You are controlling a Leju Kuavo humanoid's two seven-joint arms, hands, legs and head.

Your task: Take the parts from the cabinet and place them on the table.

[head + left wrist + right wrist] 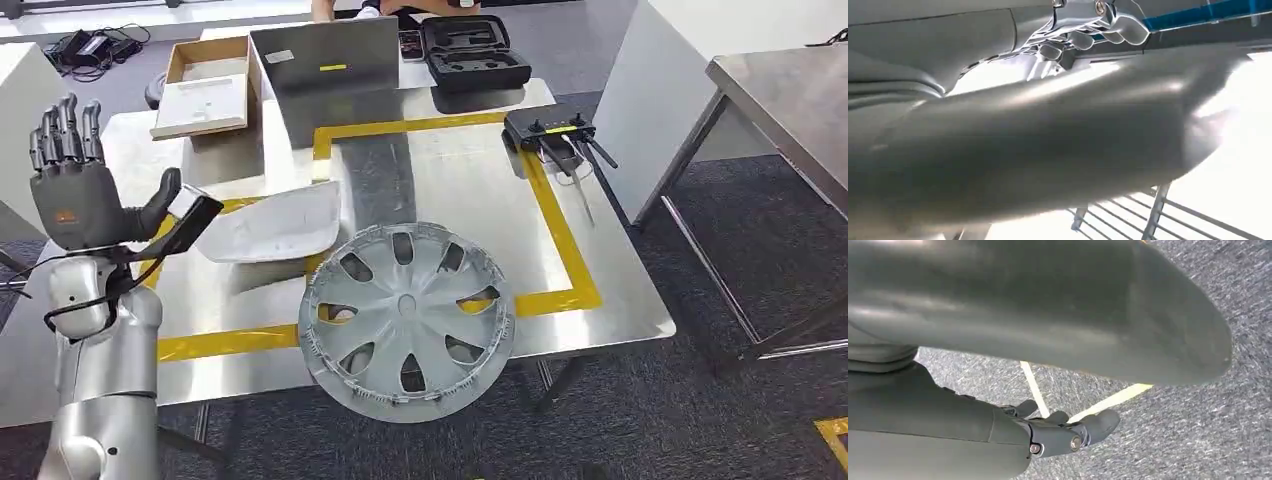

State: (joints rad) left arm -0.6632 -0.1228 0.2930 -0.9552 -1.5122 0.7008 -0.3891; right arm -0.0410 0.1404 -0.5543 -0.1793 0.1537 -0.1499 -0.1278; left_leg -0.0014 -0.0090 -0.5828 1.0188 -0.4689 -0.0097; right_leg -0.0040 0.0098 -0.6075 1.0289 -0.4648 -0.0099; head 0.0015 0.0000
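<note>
Raised at the left of the head frame, the left hand (75,190) is seen with fingers (62,135) upright and spread, thumb out beside my own wrist camera (195,215). In the right wrist view the right hand (1058,432) shows fingers loosely curled over carpet, nothing held.

A pale shell cover (275,225) lies on the table (620,300) at frame centre-left, inside the yellow tape outline. A wheel cover (407,320) rests at lower centre, overhanging the table's near edge.

Both parts are judged light, thin moulded plastic: stiff enough to lift by one edge, but smooth and likely slippery. The wheel cover's spoke openings would give the surest hold; its rim clips look fragile. The shell would be best pinched at its rim.
</note>
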